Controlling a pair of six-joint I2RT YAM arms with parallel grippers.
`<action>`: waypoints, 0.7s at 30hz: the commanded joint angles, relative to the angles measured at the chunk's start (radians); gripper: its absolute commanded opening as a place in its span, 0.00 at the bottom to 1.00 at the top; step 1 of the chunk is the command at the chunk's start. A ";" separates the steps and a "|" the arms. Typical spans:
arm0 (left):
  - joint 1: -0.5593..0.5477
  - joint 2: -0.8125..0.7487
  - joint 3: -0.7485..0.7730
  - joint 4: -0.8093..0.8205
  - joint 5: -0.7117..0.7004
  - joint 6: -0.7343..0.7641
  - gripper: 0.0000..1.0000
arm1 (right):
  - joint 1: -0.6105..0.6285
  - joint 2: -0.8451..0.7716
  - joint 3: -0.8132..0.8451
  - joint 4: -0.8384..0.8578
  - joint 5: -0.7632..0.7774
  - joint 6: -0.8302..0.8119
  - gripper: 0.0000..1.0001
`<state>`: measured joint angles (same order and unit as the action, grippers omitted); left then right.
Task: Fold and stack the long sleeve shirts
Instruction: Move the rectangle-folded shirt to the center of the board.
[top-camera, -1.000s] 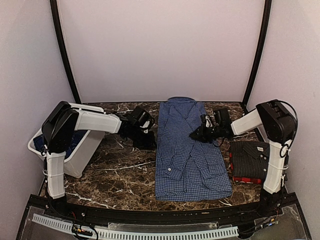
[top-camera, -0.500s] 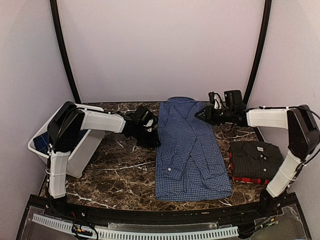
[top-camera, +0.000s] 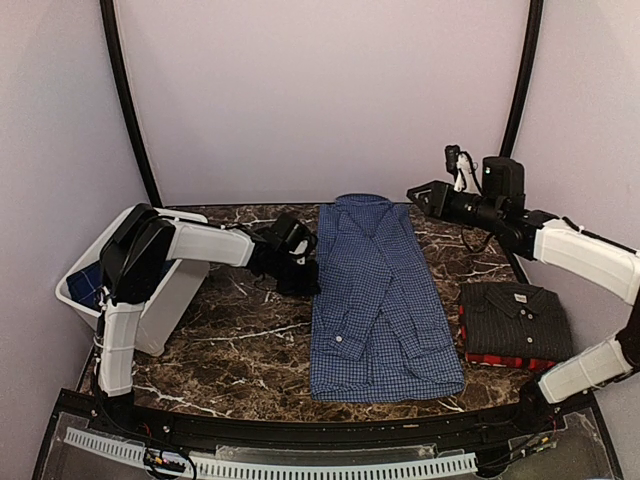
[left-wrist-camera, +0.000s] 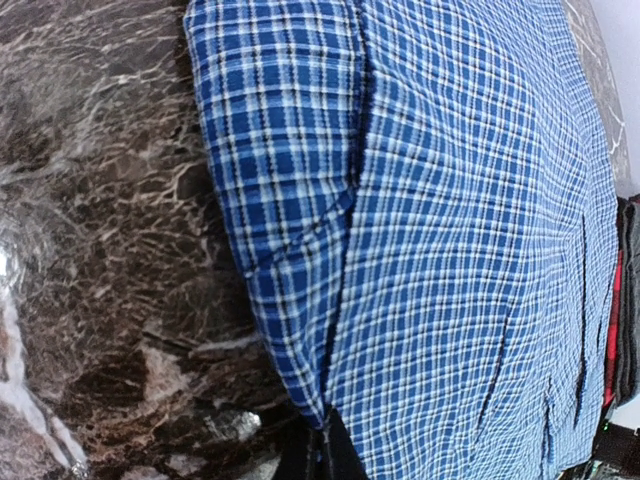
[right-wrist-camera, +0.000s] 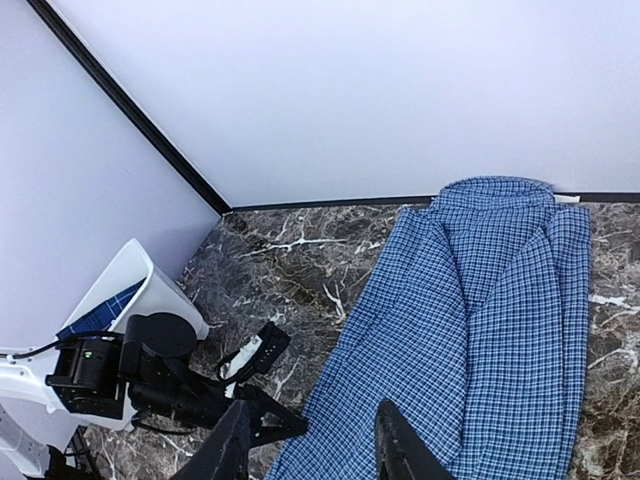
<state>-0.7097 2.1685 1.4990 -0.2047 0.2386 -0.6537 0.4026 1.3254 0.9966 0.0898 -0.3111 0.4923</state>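
The blue-and-white check shirt (top-camera: 375, 300) lies lengthwise in the middle of the table with its collar at the back and its sleeves folded in. My left gripper (top-camera: 303, 280) is at its left edge. In the left wrist view the fingertips are shut (left-wrist-camera: 325, 455) on the fold of the shirt's edge (left-wrist-camera: 450, 230). My right gripper (top-camera: 415, 193) is raised above the shirt's back right corner, open and empty. Its view looks down on the shirt (right-wrist-camera: 480, 300) between its spread fingers (right-wrist-camera: 400, 450). The black pinstriped shirt (top-camera: 515, 315) lies folded on the red plaid shirt (top-camera: 495, 358) at the right.
A white plastic bin (top-camera: 150, 290) stands tilted at the left with blue cloth (top-camera: 90, 285) inside. The marble table (top-camera: 240, 340) is walled by white panels at the back and both sides.
My right arm has lifted off the shirt's right side and swung up and back to the right. My left gripper has stayed at the shirt's left edge.
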 joint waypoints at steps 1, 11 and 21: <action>0.000 0.008 0.013 -0.030 -0.011 -0.018 0.00 | 0.038 -0.064 -0.013 0.006 0.085 -0.041 0.42; 0.048 -0.076 -0.094 -0.063 -0.074 -0.006 0.00 | 0.092 -0.078 0.001 -0.028 0.132 -0.068 0.56; 0.102 -0.197 -0.237 -0.072 -0.124 0.028 0.00 | 0.158 -0.036 0.049 -0.062 0.185 -0.090 0.80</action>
<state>-0.6254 2.0407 1.3212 -0.2092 0.1677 -0.6537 0.5247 1.2701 1.0023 0.0429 -0.1696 0.4213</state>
